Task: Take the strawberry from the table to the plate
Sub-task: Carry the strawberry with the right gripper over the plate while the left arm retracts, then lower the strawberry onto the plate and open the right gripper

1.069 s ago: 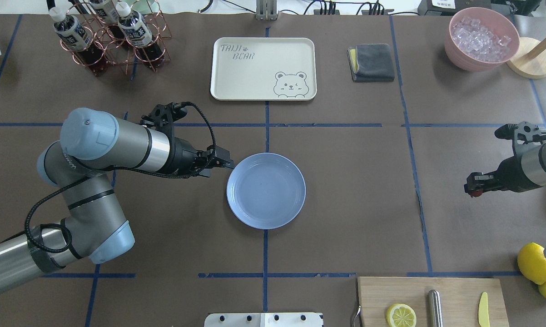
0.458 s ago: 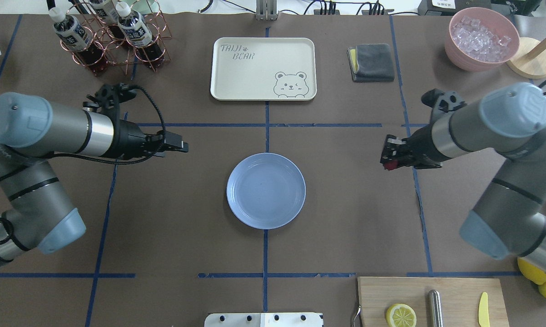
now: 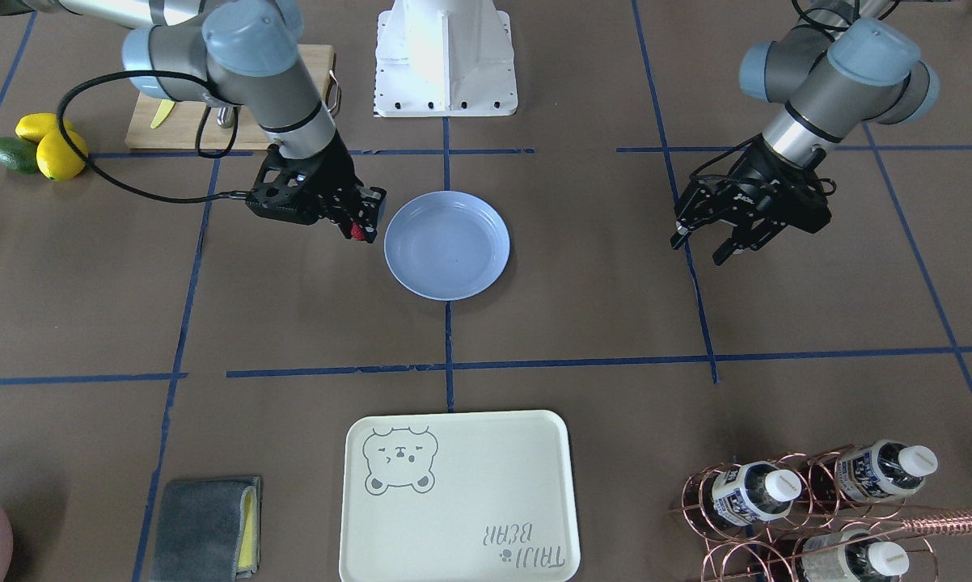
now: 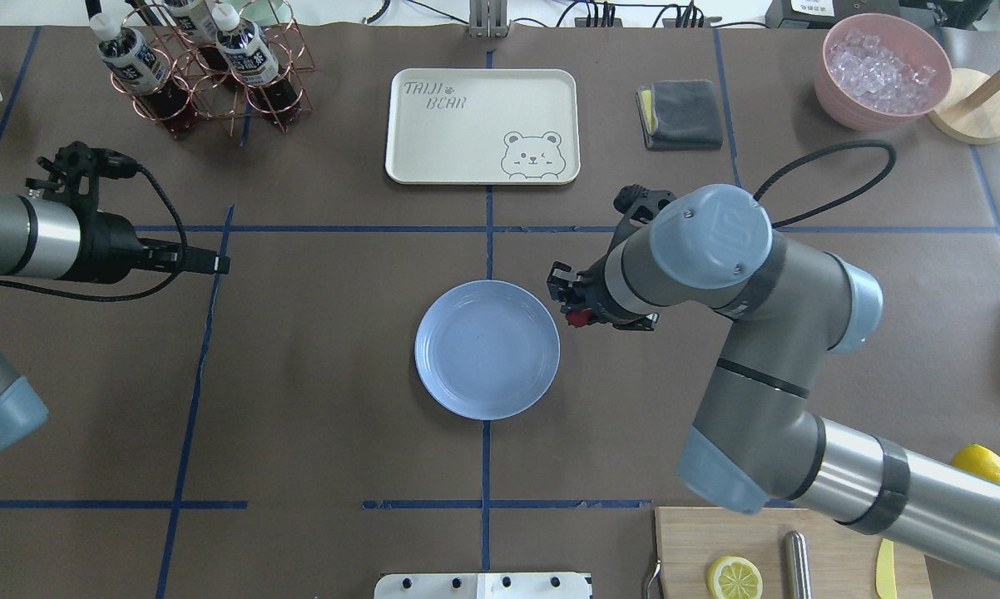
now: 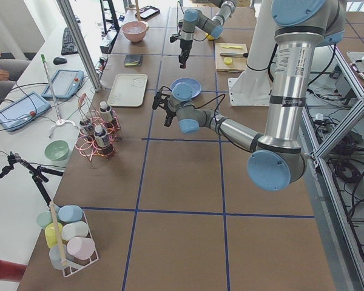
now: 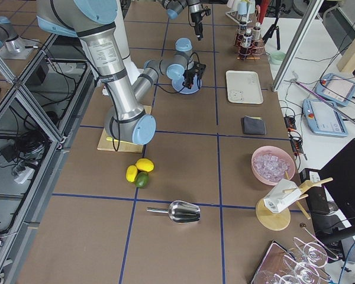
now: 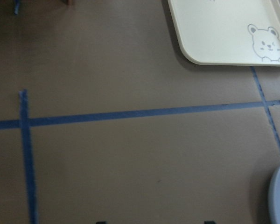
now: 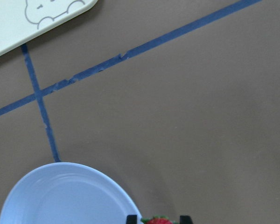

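Fingers of the left gripper (image 3: 699, 249) stood spread apart and empty above the broad brown paper-covered table (image 4: 317, 399) with its blue tape lines, well to the left of the round, glossy pale blue plate (image 4: 487, 349). Just off the plate's right rim, the right gripper (image 4: 574, 309) hung with its fingers clamped on the tiny dark-red strawberry (image 4: 579, 317), outside the dish.

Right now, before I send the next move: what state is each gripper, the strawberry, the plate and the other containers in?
right gripper: shut on the strawberry, beside the plate's rim.
left gripper: open, holding nothing, away from the plate.
strawberry: gripped, off the table, not yet over the plate.
plate: empty, flat on the table.
tray: empty.
pink bowl: filled with ice cubes.
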`<state>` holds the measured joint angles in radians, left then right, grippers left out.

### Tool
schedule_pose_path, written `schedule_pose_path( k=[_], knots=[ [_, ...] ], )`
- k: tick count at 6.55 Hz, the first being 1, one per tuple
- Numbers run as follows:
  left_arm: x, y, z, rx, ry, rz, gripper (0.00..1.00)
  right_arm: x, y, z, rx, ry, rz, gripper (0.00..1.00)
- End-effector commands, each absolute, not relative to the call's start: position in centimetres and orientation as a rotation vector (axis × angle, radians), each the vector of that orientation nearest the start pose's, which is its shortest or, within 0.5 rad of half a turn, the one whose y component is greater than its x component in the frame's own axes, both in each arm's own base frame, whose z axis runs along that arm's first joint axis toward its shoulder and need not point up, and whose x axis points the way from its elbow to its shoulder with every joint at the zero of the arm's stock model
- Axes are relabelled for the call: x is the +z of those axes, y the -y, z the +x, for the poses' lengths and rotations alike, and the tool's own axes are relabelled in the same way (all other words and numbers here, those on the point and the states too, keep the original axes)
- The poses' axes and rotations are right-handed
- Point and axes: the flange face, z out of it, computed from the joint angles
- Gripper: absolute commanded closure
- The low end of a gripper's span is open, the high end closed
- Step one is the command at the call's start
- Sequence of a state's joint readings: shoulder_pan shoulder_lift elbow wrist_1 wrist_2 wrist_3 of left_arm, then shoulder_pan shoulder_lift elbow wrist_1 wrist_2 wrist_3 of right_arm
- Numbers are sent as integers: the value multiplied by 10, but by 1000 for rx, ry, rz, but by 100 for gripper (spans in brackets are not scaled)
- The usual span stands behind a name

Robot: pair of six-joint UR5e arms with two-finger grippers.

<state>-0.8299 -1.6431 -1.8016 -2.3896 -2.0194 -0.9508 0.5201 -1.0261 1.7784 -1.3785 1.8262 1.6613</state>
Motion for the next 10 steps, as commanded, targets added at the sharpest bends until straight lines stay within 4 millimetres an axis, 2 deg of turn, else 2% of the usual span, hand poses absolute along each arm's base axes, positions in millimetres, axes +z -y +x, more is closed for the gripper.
schedule_pose_path(
  k=[1,4,6,10],
  knots=[
    [436,454,268,95,-1042,465,24,201,423,-577,487,945,-17,100],
    [436,453,268,95,-1043,466,24,204,410,-620,480,905,-43,100],
    [436,454,268,95,-1043,466,23,211,398,-631,465,889,-53,100],
    [436,454,268,95,-1043,466,23,211,398,-632,465,888,-53,100]
  ],
)
